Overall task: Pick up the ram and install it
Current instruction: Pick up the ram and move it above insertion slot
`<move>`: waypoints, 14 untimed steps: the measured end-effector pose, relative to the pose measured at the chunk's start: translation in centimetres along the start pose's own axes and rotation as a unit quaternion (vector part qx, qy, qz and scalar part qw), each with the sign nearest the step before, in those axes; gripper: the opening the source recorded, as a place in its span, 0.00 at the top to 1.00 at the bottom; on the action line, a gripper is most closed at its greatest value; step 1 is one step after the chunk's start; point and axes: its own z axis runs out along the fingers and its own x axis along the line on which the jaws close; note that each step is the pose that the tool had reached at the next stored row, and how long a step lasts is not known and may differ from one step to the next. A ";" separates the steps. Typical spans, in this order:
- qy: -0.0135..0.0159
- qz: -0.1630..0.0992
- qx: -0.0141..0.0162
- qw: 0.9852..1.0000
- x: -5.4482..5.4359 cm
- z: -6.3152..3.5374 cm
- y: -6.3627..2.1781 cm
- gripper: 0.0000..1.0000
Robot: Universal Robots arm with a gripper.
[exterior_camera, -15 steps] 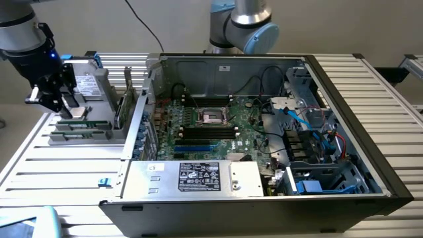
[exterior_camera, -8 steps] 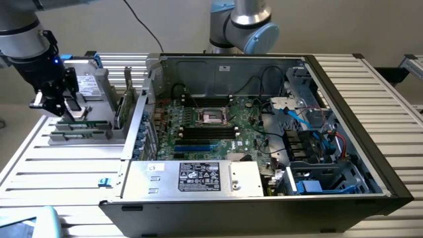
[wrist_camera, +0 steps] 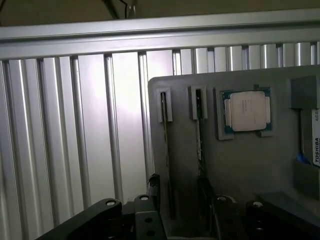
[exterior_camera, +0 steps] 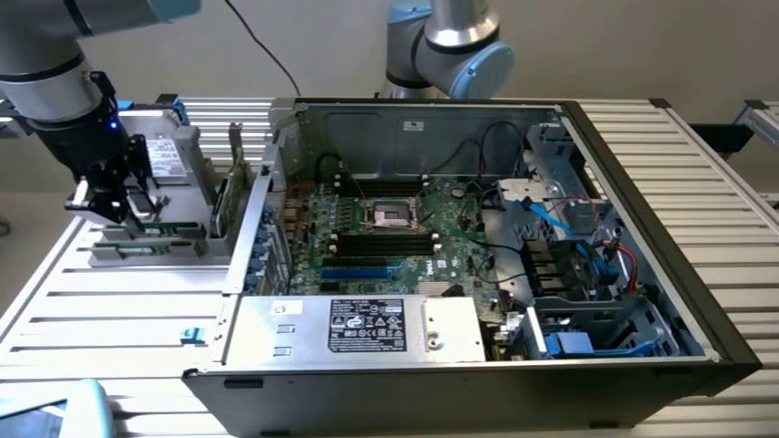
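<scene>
tray on bench, at exterior view's left of computer case | motherboard inside case | ram on edge in tray slot | processor in tray recess just beside ram

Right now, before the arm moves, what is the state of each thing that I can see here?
Gripper: fingers open, holding nothing, low over the tray.
Ram: standing on edge in a tray slot, not lifted.
Processor: lying flat in its tray recess.
Computer case: open, side panel off.
Motherboard ram slots: look empty.
</scene>
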 end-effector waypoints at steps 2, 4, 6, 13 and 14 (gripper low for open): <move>0.000 0.000 0.000 1.000 0.2 0.35 -0.05 0.57; 0.000 0.000 0.000 1.000 0.3 0.73 -0.12 0.57; -0.001 0.000 0.000 1.000 0.4 1.09 -0.22 0.57; -0.002 0.000 0.000 1.000 0.5 2.35 -0.39 0.57; -0.002 0.000 0.000 1.000 0.5 2.54 -0.40 0.57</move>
